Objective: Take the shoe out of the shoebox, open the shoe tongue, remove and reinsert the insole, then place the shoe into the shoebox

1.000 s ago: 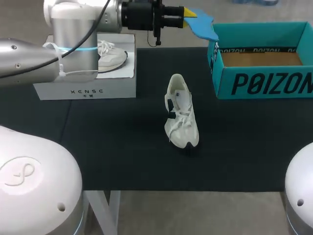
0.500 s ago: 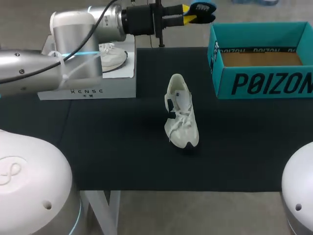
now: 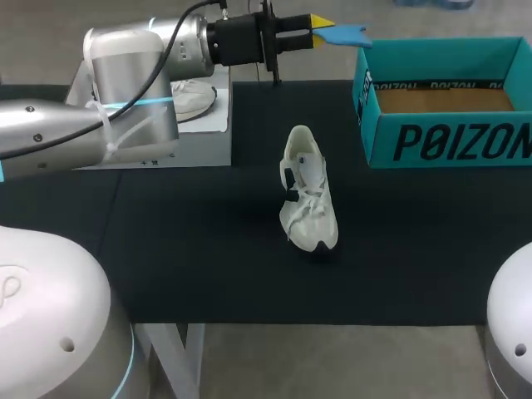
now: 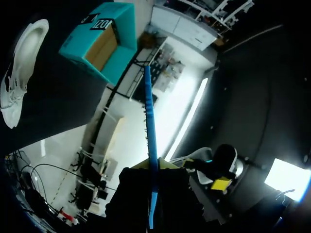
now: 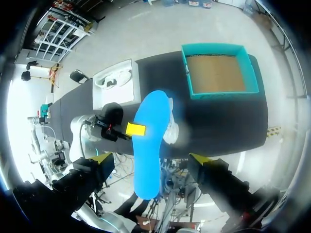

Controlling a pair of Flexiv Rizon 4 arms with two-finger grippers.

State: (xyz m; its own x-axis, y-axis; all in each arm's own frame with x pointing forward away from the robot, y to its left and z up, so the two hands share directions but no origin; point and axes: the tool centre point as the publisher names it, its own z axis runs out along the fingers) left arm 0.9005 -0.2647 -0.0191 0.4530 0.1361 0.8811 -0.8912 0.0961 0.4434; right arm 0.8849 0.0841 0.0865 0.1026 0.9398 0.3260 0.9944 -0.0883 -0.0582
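1. Sitting far left at the back of the black table mat: a white cardboard box with a sneaker showing on top. It looks unrelated to the job; the left arm passes over it.
2. Left gripper is high over the table's far edge, between the white box and the shoebox, with its fingers horizontal. The yellow tips are pinched partway along the flat blue foam insole. The left wrist view shows the insole edge-on, clamped from both sides. My read is that this grip leaves free length out on both sides of the fingers.
3. White lace-up sneaker stands on its sole at mat centre, toe toward the near edge and opening facing up. It is out of the box with nothing over its opening. Can't tell how the tongue sits.
4. Teal open-topped cardboard shoebox is at the right rear with its brown floor showing. It is well apart from the sneaker, which leaves working room.
5. Right gripper hangs high above the table with its fingers spread wide, holding nothing. The insole only lines up between them, with no contact.
6. Judgement: the insole is out and reinsertion is next. It needs turning and lowering to match the sneaker's axis.
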